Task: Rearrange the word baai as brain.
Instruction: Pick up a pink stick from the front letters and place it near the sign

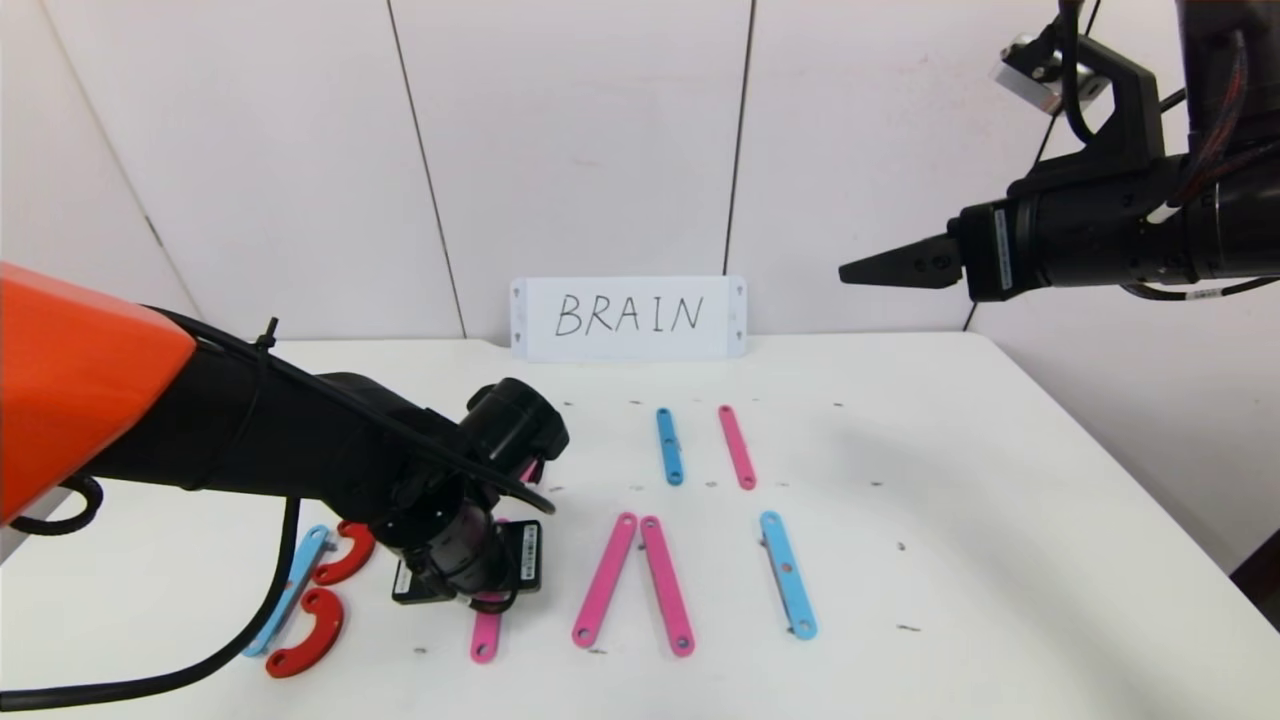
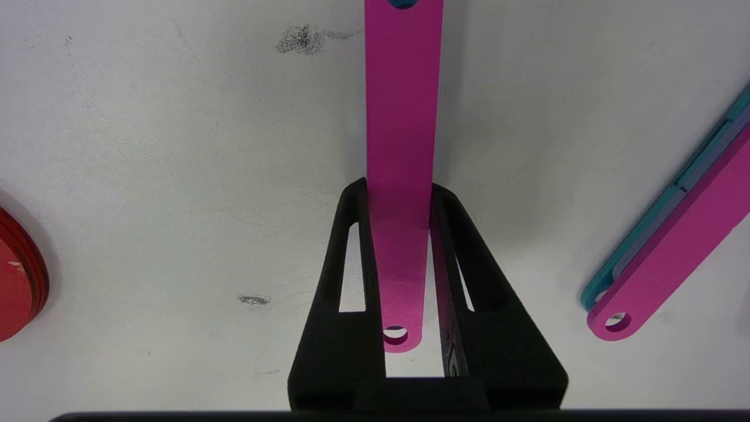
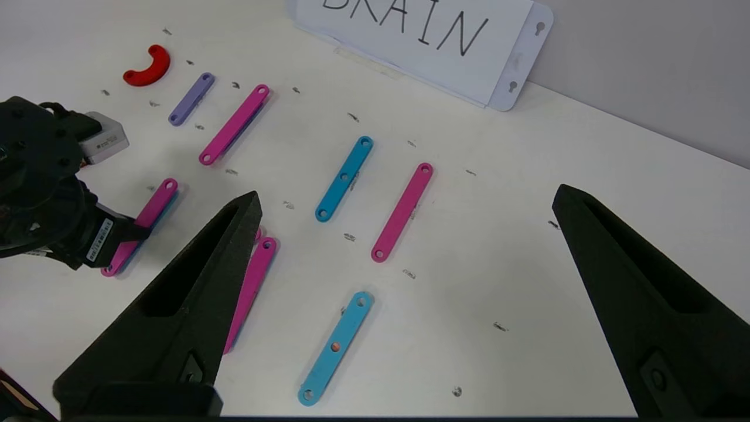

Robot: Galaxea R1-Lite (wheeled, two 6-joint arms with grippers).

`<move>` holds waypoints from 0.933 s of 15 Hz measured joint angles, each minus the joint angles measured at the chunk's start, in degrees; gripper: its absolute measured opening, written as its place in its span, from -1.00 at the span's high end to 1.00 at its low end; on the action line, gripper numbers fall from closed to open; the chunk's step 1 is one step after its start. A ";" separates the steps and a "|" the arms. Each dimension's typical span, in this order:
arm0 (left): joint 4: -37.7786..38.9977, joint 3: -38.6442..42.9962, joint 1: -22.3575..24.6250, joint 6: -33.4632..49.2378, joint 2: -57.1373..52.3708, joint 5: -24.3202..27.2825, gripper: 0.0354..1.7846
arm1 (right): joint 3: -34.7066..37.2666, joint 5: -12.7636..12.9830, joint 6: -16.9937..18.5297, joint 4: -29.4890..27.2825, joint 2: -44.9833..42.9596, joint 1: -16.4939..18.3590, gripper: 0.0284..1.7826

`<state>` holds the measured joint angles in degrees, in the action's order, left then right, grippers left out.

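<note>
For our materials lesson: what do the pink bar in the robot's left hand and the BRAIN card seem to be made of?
Pink bar: probably hard plastic, matte, judging by its flat, even colour and clean round holes. The left hand is shut on it.
BRAIN card: looks like a stiff white plastic or coated board; it stands upright with keyhole slots at its ends.

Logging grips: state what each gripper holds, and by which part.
Left gripper pinches a pink bar across its width near its middle. Right gripper holds nothing.

A white table (image 1: 1000, 520) with small dark scuffs stands against a pale wall (image 1: 580, 150) of vertically seamed panels.
</note>
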<state>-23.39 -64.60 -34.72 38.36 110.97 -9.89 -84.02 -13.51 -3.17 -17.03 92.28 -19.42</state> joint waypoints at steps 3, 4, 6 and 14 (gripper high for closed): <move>-0.48 -0.65 0.00 -0.72 -1.16 -0.55 0.71 | 0.00 -0.02 0.01 0.00 -0.13 0.00 -0.95; -0.66 -1.33 0.05 -1.22 -1.99 -0.63 0.71 | 0.00 0.00 0.01 0.00 -0.20 0.00 -0.95; -2.04 -4.23 0.11 -2.86 -3.69 -0.74 0.71 | 0.00 0.00 0.04 0.00 -0.33 0.02 -0.95; -17.94 -32.87 0.18 -7.11 -0.78 -0.91 0.71 | 0.04 -0.02 0.04 0.00 -1.05 0.43 -0.95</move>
<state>-41.34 -97.46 -34.54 31.26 110.19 -10.80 -83.98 -13.53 -3.13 -17.03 91.23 -18.99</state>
